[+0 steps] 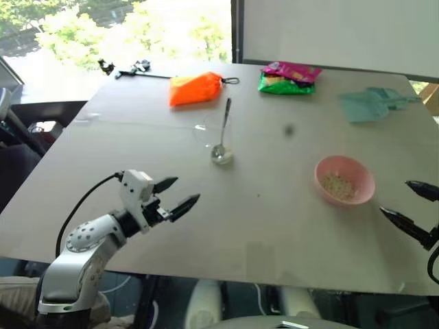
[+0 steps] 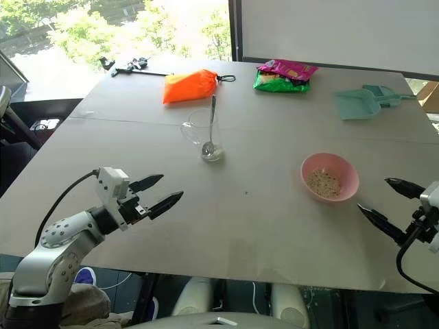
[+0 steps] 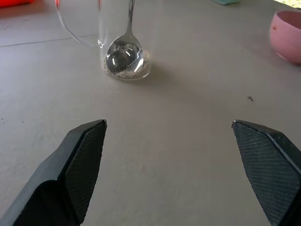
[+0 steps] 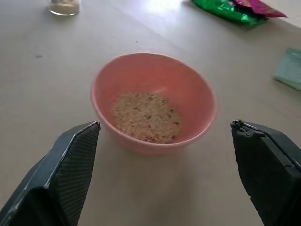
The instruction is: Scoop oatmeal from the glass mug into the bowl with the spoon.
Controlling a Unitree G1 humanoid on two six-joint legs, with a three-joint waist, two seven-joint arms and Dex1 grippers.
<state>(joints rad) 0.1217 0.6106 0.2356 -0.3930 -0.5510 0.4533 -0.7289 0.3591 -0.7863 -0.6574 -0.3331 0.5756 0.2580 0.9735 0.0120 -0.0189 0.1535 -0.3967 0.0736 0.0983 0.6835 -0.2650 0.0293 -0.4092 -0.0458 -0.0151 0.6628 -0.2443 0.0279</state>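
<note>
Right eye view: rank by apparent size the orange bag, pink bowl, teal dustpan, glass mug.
1. Teal plastic dustpan, handle included
2. Orange fabric bag and round pink bowl: too close to rank, and the bowl sits nearer the camera
3. Clear glass mug, smallest

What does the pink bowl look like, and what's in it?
The bowl is round, pink, smooth and plain, maybe plastic. It sits upright on the grey table, toward the robot's right side. A small heap of pale oatmeal covers its bottom. Nothing grips it: the right gripper is open, near it but apart.
</note>
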